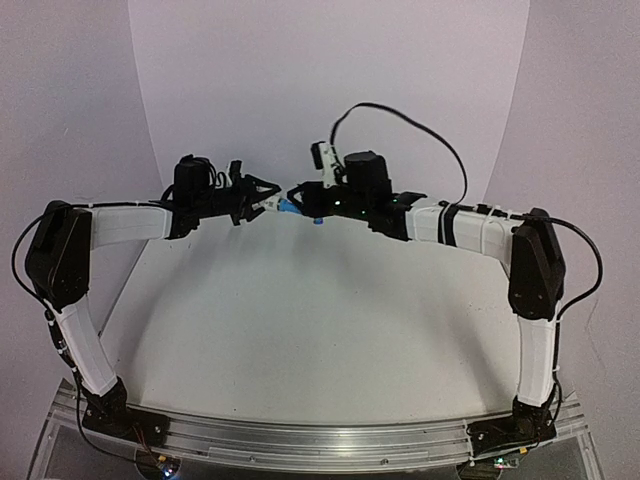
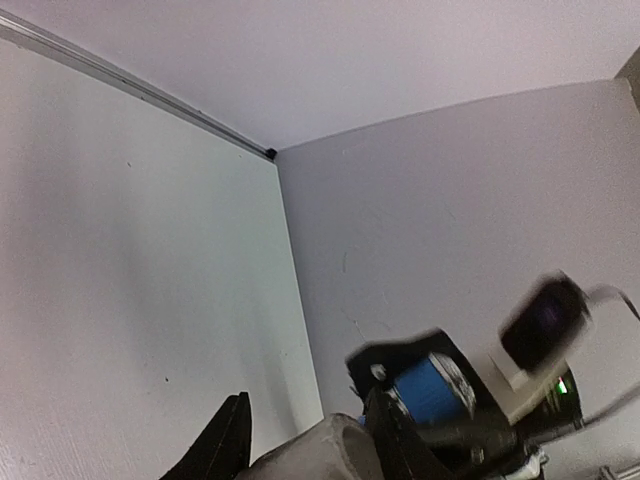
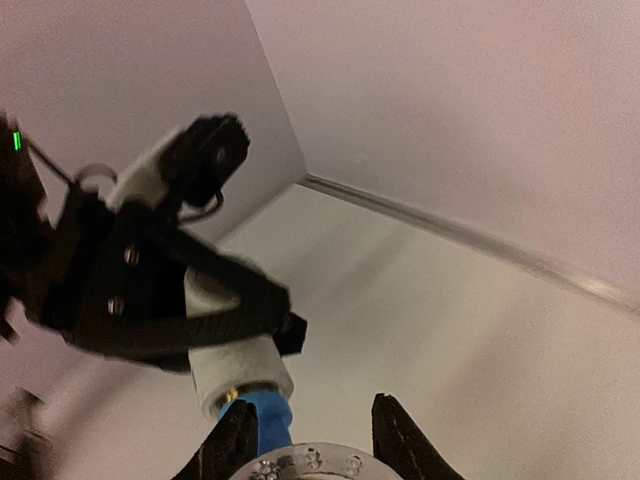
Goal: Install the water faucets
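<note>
While the white-and-black left arm [image 1: 120, 222] and right arm [image 1: 470, 228] are reaching up over the pale grey bench [image 1: 300, 330], we are seeing their tips meeting in mid-air. The left jaws are clamping a short white cylindrical pipe fitting [image 3: 238, 365], which is pointing towards the right arm. The right jaws are gripping a small bright-blue plastic tap [image 3: 268, 415] at its silvery metal end [image 3: 300, 465]. Tap and fitting are touching end to end, a brass-coloured ring [image 3: 232, 395] showing between them, both hanging well above the bench.

Bright-blue tap [image 3: 268, 415] with silvery end, white pipe fitting [image 3: 235, 365], black left tool [image 2: 305, 445] and right tool [image 3: 310, 440].
</note>
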Controlling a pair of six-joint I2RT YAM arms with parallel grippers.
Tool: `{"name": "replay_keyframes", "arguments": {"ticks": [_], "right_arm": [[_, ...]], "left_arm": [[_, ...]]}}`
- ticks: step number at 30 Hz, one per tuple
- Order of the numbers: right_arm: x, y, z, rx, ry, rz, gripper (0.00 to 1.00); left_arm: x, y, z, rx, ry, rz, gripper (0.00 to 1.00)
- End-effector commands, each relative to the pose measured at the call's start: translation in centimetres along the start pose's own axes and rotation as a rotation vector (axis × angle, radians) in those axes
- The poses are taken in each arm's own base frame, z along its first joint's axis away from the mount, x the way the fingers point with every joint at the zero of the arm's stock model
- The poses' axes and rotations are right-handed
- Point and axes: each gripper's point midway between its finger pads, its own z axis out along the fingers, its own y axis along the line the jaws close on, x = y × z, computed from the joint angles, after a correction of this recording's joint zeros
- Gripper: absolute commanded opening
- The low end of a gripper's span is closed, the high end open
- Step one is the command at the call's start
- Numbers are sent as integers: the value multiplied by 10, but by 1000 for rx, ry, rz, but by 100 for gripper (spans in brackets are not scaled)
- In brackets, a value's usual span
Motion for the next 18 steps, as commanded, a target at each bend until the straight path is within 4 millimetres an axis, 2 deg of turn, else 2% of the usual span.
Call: {"name": "replay_keyframes", "arguments": {"ticks": [1, 2, 3, 4, 6, 8, 11, 13, 16, 18], "right_arm": [[-47, -21, -39, -418, -25, 1014, 16], [-51, -16, -43, -449, -34, 1024, 22], [-55, -12, -47, -445, -45, 995, 32], [-56, -12, -52, -409, -55, 948, 48], [-53, -24, -62, -275, -81, 831, 69], [-47, -39, -76, -136, -108, 681, 82], [-44, -54, -100, 5, -137, 482, 95], [-42, -43, -109, -23, -114, 250, 98], [-35, -20, -120, -98, -68, -106, 98], [-27, -12, -127, -92, -69, -384, 98]], "left_arm": [[-25, -37, -12, 88, -63, 71, 0], [-25, -36, -11, 87, -62, 69, 0], [-25, -36, -11, 87, -62, 69, 0], [-25, -37, -10, 88, -61, 70, 0], [-25, -38, -10, 90, -62, 71, 0], [-25, -37, -10, 89, -60, 72, 0], [-25, -35, -9, 88, -57, 72, 0], [-25, -34, -7, 88, -52, 70, 0], [-22, -36, -6, 98, -31, 60, 0], [-18, -38, -4, 116, 8, 46, 0]]}}
